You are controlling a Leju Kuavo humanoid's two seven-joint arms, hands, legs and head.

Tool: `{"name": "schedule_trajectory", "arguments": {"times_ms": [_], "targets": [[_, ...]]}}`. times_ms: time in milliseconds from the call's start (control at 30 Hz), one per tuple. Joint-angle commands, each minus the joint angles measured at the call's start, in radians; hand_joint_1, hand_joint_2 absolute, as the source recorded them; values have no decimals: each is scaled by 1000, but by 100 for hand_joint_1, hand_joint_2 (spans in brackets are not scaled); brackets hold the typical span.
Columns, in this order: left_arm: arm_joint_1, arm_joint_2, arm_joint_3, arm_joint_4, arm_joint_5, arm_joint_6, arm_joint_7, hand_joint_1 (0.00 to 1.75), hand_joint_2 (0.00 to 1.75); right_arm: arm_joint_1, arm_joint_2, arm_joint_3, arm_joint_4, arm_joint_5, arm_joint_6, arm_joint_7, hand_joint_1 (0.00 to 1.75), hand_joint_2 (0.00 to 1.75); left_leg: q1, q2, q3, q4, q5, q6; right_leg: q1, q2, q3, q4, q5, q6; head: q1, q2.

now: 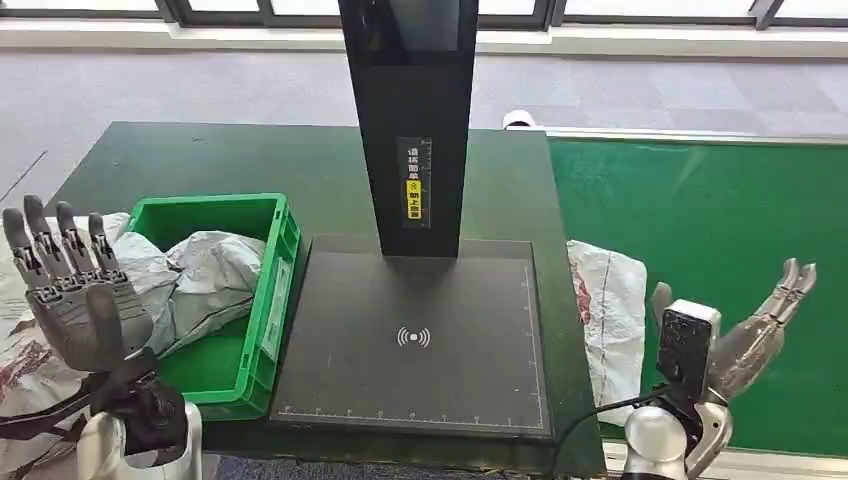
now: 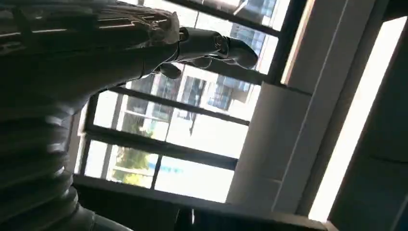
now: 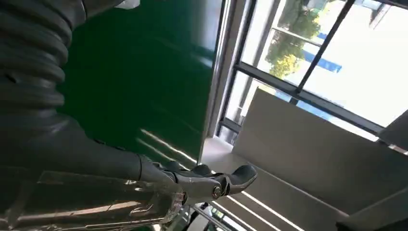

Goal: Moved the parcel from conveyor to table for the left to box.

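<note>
A grey plastic parcel with red marks lies on the green conveyor, against the edge of the table. My right hand hovers just right of it, fingers spread, holding nothing. My left hand is raised at the left, fingers upright and apart, empty, beside the green box. Grey parcels lie inside that box. In the left wrist view my left hand shows against windows. In the right wrist view my right hand sits above the conveyor.
A black scanner stand rises from a black scan pad in the middle of the table. More grey parcels are heaped left of the green box. Windows run along the far wall.
</note>
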Motion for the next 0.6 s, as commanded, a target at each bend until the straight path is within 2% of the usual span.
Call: {"name": "schedule_trajectory", "arguments": {"times_ms": [33, 500, 533, 600], "targets": [[31, -2, -118, 26, -72, -90, 2, 0, 175, -96, -56, 8, 217, 38, 0, 60, 0, 175, 0, 3, 2, -3, 1, 2, 0, 4, 2, -4, 3, 1, 0, 0], [33, 0, -124, 29, -75, -94, 1, 0, 175, -96, -63, 12, 231, 40, 1, 68, 0, 175, 0, 1, 2, -2, 1, 1, 0, 2, 2, -3, 2, 1, 0, 0], [38, 4, -130, 31, -77, -105, 19, 0, 175, -106, -79, 13, 276, 90, 42, 173, 0, 175, 0, 1, 1, -2, 1, 1, 0, 2, 1, -3, 2, 1, 0, 0], [42, 0, -143, 46, -85, -110, 22, 0, 175, -135, -97, 2, 368, 81, 33, 169, 0, 175, 0, 1, 2, -2, 1, 1, 0, 2, 2, -3, 2, 1, 0, 0]]}}
